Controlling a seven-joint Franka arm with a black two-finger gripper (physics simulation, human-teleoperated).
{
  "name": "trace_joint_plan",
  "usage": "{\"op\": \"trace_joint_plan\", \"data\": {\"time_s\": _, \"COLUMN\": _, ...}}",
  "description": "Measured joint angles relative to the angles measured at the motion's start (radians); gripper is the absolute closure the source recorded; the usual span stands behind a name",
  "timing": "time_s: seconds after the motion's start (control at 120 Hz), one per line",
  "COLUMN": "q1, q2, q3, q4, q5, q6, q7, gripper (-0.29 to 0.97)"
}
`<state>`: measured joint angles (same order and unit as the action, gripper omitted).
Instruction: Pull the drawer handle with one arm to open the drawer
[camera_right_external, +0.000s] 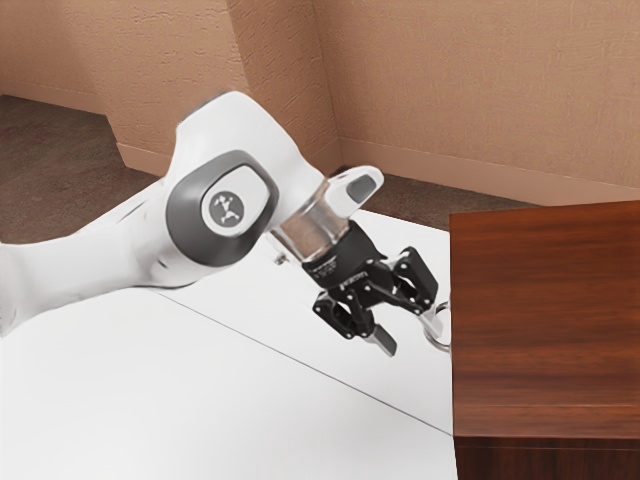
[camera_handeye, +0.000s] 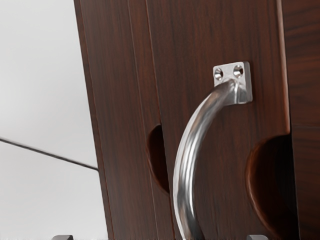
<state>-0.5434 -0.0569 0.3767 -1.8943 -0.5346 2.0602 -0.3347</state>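
A dark wooden cabinet (camera_right_external: 545, 320) stands on the white table (camera_right_external: 200, 400) at the exterior view's right. Its curved metal drawer handle (camera_right_external: 440, 326) sticks out of the face turned toward the arm. My black gripper (camera_right_external: 412, 330) is open right at this handle, its fingers spread on either side of it. Seen from the wrist, the handle (camera_handeye: 192, 165) arches from its screwed mounting plate (camera_handeye: 234, 80) down between my two fingertips (camera_handeye: 62, 237), which stand far from it on both sides. The drawer front (camera_handeye: 225, 30) looks flush with the cabinet.
A thin dark seam (camera_right_external: 300, 360) crosses the table top under the arm. Brown walls and a dark floor (camera_right_external: 60, 150) lie behind the table. Rounded cut-outs (camera_handeye: 157, 157) mark the cabinet's face beside the handle.
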Motion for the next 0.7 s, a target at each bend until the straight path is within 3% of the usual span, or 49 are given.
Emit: {"op": "trace_joint_plan", "data": {"time_s": 0.7, "q1": 0.018, "q2": 0.030, "q3": 0.001, "q4": 0.005, "q5": -0.028, "q6": 0.000, "q7": 0.040, "gripper": 0.27}}
